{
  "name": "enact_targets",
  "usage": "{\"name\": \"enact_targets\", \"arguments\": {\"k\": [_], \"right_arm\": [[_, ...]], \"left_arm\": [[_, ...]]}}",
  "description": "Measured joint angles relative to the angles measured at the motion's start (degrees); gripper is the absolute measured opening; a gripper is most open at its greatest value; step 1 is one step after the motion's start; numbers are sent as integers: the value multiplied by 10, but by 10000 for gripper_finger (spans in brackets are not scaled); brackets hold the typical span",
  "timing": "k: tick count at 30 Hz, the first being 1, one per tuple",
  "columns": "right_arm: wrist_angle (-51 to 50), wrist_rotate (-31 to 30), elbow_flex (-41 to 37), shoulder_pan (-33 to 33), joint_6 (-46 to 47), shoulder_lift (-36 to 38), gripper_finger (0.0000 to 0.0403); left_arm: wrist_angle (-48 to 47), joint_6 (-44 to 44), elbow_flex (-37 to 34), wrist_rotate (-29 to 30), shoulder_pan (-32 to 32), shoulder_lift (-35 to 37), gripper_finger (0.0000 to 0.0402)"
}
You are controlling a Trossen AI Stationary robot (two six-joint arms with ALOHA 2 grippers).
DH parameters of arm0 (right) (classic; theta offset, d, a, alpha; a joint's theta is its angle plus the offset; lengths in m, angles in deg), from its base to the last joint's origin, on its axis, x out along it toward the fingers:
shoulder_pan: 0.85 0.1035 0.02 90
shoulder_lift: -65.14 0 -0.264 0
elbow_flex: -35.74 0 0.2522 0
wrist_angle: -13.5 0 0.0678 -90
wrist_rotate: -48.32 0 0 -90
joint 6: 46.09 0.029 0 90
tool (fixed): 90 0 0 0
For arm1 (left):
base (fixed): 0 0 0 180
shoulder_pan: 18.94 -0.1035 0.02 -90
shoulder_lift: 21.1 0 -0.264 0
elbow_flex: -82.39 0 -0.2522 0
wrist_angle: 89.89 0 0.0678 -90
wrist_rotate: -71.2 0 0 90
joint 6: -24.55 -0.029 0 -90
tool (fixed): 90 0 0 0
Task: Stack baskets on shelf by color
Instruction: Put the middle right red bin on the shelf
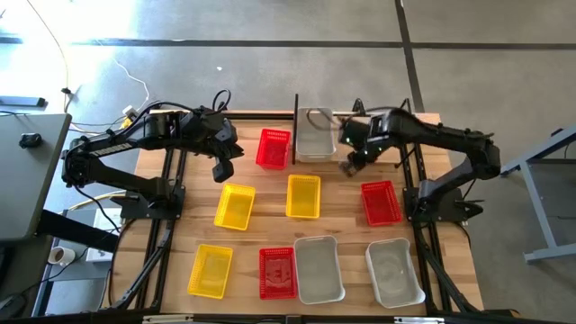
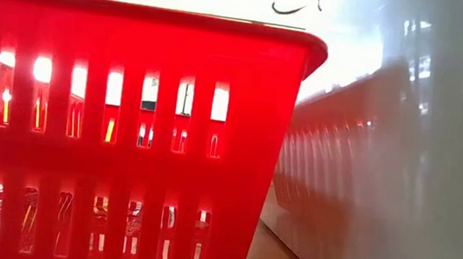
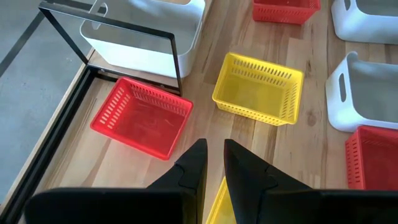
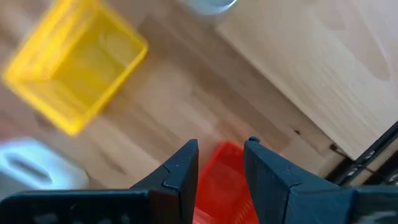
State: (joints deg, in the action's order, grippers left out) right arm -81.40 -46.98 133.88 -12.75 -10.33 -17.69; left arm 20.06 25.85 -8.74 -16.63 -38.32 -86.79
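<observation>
The black rod shelf stands at the table's far edge, and one clear basket sits in it. A red basket rests on the table just left of the shelf post; in the left wrist view this red basket lies beside the shelf frame. The other baskets lie loose on the table. My left gripper hovers open by a narrow gap behind a yellow basket. My right gripper hangs open in front of the shelf's right half, behind a red basket.
Mid-table stand a second yellow basket and a red one. Along the near edge sit a yellow basket, a red basket and two clear baskets. The low view is filled by the red basket and a clear wall.
</observation>
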Motion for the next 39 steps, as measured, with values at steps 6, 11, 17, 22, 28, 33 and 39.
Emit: {"name": "enact_targets", "arguments": {"k": [6,11,17,22,28,33,39], "right_arm": [[-41,13,-1,71,-56,0,113],[-39,14,-63,123,-62,17,113],[17,75,-155,186,-56,67,113],[81,123,-224,236,-83,106,113],[108,164,-285,273,-93,113,113],[145,179,-329,294,-74,113,113],[195,176,-365,303,-46,113,113]], "left_arm": [[0,-3,0,0,0,0,46],[-1,0,0,0,0,0,46],[-2,1,0,0,0,0,46],[-3,8,0,2,0,0,47],[-4,34,0,2,0,0,47],[-4,37,0,2,0,0,47],[-4,37,0,2,0,0,47]]}}
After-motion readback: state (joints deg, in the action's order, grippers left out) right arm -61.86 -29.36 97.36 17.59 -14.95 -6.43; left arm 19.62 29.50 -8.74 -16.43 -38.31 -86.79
